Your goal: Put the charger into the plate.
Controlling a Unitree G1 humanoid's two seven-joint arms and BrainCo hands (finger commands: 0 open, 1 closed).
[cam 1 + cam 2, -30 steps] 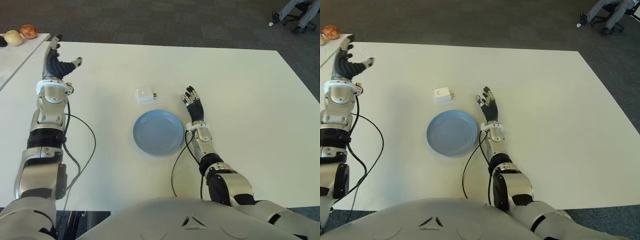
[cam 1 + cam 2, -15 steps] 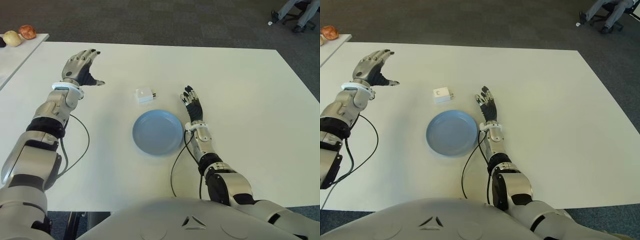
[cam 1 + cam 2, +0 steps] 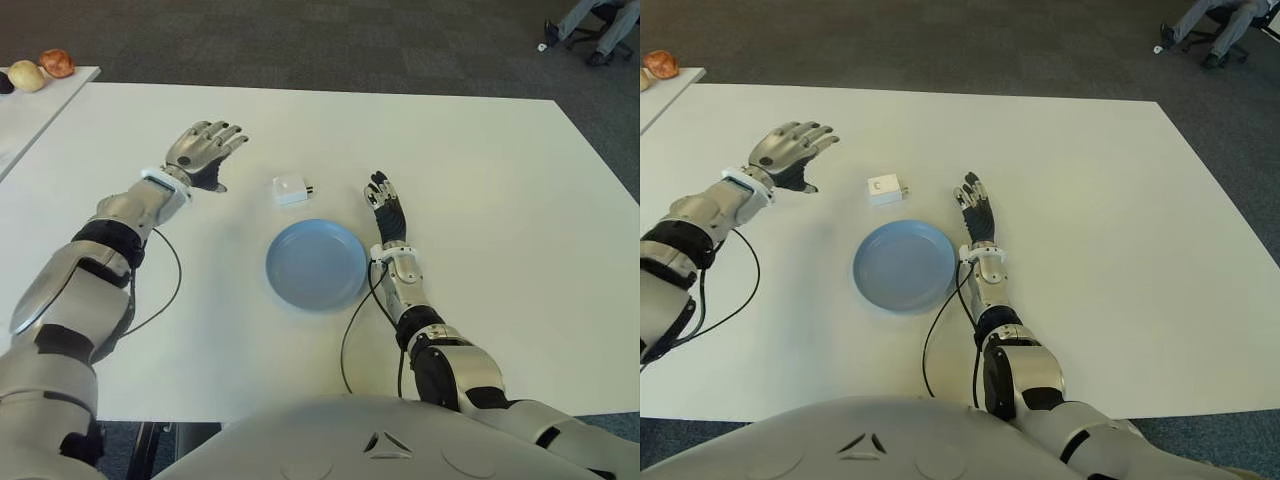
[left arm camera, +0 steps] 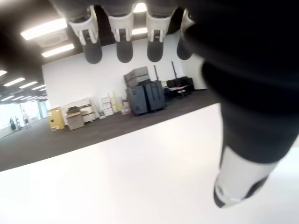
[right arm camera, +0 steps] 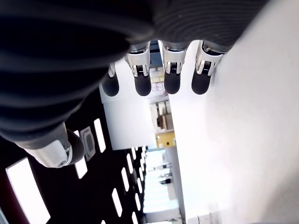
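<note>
Two hands show on your white table point(image 3: 480, 180), and neither holds anything. Your left hand point(image 3: 203, 150) hangs over the table to the left of the charger point(image 3: 290, 188), fingers spread and relaxed, clearly apart from it. The charger lies flat on the table just beyond the far rim of the blue plate point(image 3: 316, 264), its prongs pointing right; whether it touches the rim is hard to judge, though a thin strip of table seems to show between them. Your right hand point(image 3: 386, 211) sits just right of the plate, fingers straight and loose, pointing away from you.
</note>
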